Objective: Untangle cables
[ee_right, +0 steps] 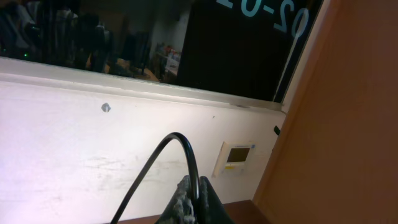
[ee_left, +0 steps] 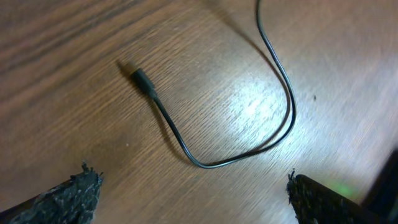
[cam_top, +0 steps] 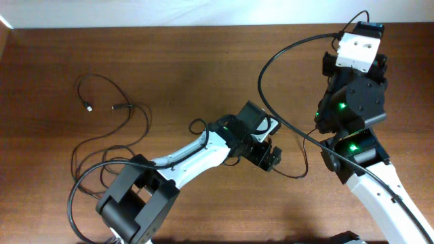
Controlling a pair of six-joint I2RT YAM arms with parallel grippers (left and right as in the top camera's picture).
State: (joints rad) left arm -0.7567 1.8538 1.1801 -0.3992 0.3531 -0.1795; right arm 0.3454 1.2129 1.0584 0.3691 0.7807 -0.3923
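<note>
Down on the table (cam_top: 203, 61), near its middle, lies the centre cable (ee_left: 205, 163). It is a thin black cord whose small plug (ee_left: 142, 79) rests flat on the wood. From the plug it runs toward my left wrist camera, bends in a tight U and climbs away out of the top of that view. From overhead the same centre cable (cam_top: 298, 176) shows as a small loop just right of my left gripper (cam_top: 270, 160).

My left gripper (ee_left: 193, 183) hangs above that bend with its jaws spread wide. One dark finger (ee_left: 74, 196) sits at each lower corner of the wrist view. Neither touches the cord.

Well apart, at the left side of the table, the looped cables (cam_top: 126, 106) lie in loose rings. Two small plug ends sit near each other there, and a further ring trails down beside the base of my left arm (cam_top: 196, 156).

My right gripper (ee_right: 194, 198) is raised and faces a pale wall (ee_right: 93, 143) that carries a small panel (ee_right: 238, 155). Its jaws are pressed together, and a raised cord (ee_right: 180, 140) arches up out of the pinch and drops to the lower left. From overhead the raised cord (cam_top: 271, 61) shows as a small thin loop at the tip of my right gripper. I cannot tell whether it and the centre cable are one cord.
</note>
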